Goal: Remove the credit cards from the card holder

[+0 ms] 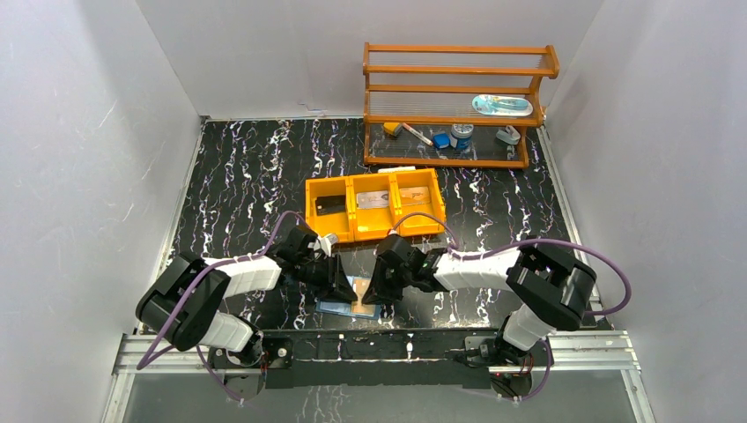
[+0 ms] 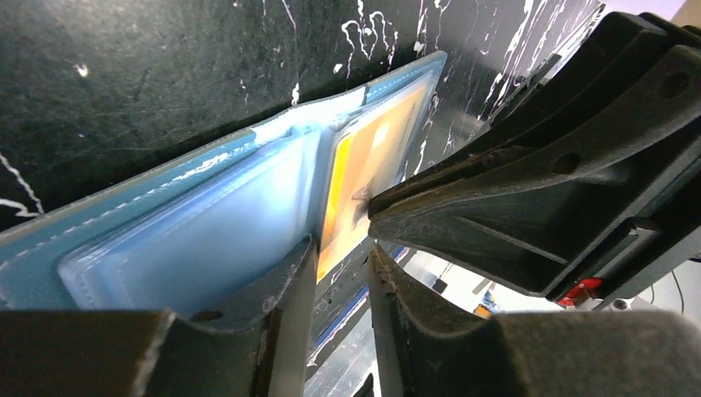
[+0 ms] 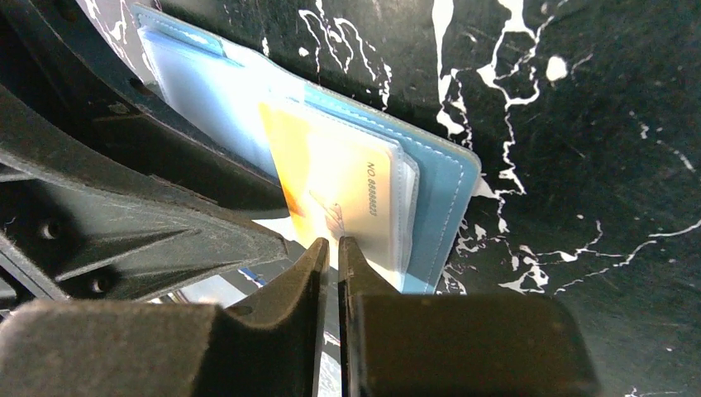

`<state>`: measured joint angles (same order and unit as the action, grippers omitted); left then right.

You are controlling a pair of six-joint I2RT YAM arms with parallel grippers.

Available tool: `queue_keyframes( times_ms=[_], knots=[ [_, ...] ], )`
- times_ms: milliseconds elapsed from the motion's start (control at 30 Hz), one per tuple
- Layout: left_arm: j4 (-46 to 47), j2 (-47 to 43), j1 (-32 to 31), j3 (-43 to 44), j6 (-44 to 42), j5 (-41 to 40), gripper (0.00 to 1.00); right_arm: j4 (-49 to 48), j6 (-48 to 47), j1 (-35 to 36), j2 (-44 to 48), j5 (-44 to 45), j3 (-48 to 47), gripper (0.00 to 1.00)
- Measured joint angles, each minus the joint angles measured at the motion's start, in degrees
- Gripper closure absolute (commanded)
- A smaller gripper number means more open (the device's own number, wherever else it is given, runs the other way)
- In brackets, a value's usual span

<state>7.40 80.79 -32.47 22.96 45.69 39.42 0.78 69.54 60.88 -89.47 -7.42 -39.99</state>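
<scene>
Reaches for the orange credit card (image 3: 331, 190) at its near edge with the right gripper (image 3: 331, 248), fingers slightly parted. Rests the left gripper (image 2: 340, 248), fingers slightly parted, on the pale-blue leaf of the card holder (image 2: 190, 223), spread open near the black table (image 1: 238, 167) front edge.

We see the card holder (image 1: 334, 307) lying open and flat on the table, close to its near edge. It has a slate-blue stitched rim, is paler blue inside, and carries clear slots on both leaves. On its right leaf an orange card (image 3: 331, 186) lies face up over the slots, slightly askew, with a small number printed along one side. Well apart, in the orange tray (image 1: 351, 211), a dark card (image 1: 330, 207) lies flat in the left compartment and a silvery-grey card (image 1: 374, 199) in the middle one.
</scene>
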Motion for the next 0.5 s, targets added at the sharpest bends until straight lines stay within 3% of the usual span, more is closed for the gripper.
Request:
queue_keyframes(
  times_ms=[233, 500],
  knots=[
    [-0.17, -0.9, 0.0, -0.46, 0.11, -0.22, 0.71, -2.82, 1.36, 0.28, 0.17, -0.39, 1.4, 0.77],
    [-2.56, -2.97, -0.02, -0.46, 0.17, -2.32, 0.71, 5.62, -1.49, 0.52, 2.64, 4.66, -1.62, 0.73]
  ],
)
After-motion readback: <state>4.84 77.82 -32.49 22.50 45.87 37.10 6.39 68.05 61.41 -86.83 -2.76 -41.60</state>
